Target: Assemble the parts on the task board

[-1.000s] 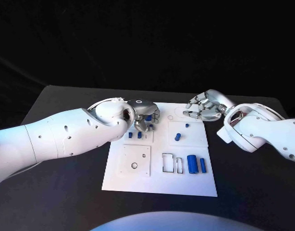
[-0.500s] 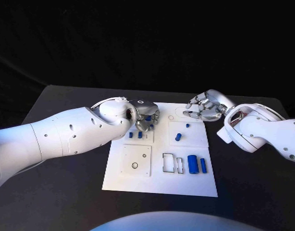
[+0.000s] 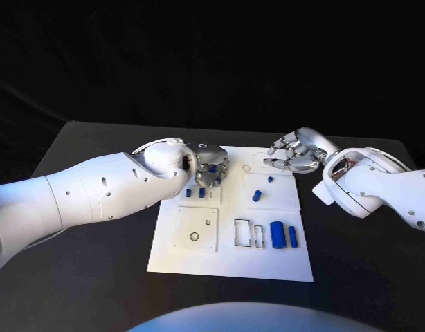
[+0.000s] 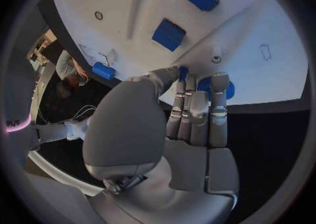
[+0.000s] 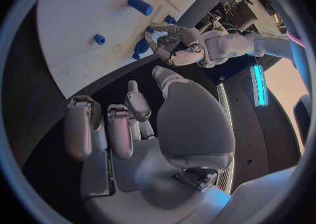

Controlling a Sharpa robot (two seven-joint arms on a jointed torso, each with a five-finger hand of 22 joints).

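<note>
The white task board (image 3: 230,249) lies in the middle of the table. My left hand (image 3: 210,169) hovers over its far left corner, fingers curled around a small blue part (image 4: 205,84) that peeks out between them. Just in front of that hand two blue blocks (image 3: 194,194) stand on the board (image 4: 257,34). My right hand (image 3: 293,155) hangs above the board's far right edge, fingers loosely bent, nothing in it. More blue parts lie at the middle (image 3: 257,196) and near right (image 3: 277,235). The right wrist view shows the left hand (image 5: 176,44) across the board (image 5: 79,13).
A narrow blue part (image 3: 293,236) lies beside the thick one, next to rectangular slots (image 3: 242,234). A round hole (image 3: 192,238) marks the near left panel. Black table (image 3: 83,263) surrounds the board on all sides.
My left hand has shifted slightly down toward the two blue blocks, with its forearm turning. The right hand has stayed almost still.
</note>
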